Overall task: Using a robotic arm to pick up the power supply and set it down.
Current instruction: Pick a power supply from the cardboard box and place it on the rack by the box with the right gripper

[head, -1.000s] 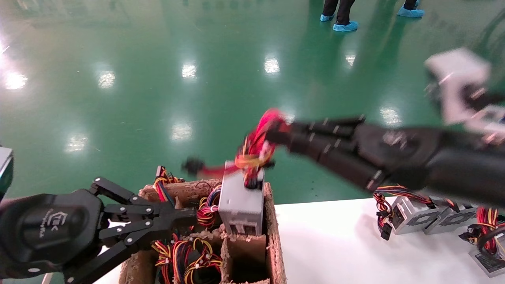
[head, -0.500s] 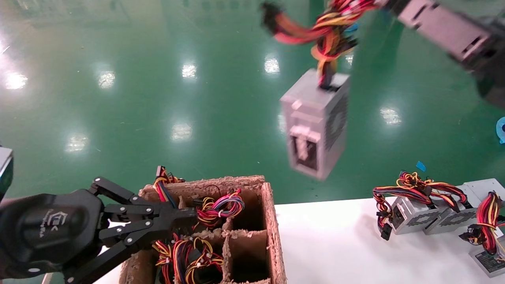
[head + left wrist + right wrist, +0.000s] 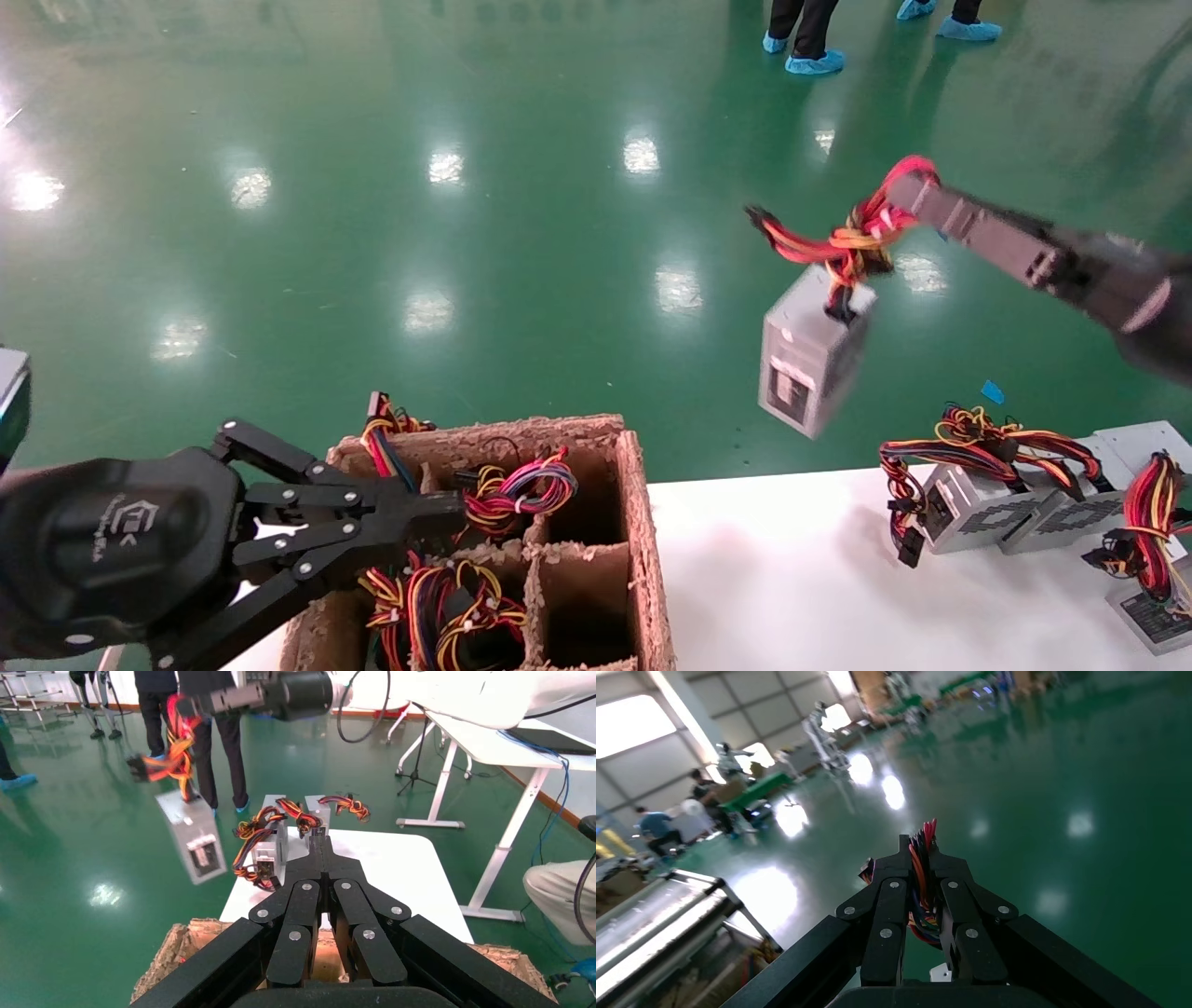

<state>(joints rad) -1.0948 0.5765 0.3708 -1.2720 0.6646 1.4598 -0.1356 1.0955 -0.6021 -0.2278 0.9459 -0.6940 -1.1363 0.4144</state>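
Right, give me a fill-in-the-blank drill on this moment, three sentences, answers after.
1. The right gripper holds the power supply by its ____.
2. The power supply hangs in the air, above the green ____.
3. The left gripper rests at the divided ____ box, its fingers closed on nothing.

Missing words: wires; floor; cardboard

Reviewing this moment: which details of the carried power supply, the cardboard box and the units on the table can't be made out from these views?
- Power supply: label text is motion-blurred in the head view and too small in the left wrist view; in the right wrist view the right gripper, shut on its wires, hides the body.
- Cardboard box: near cells cut off by the head view's edge.
- Table units: rightmost unit cut off by the edge.
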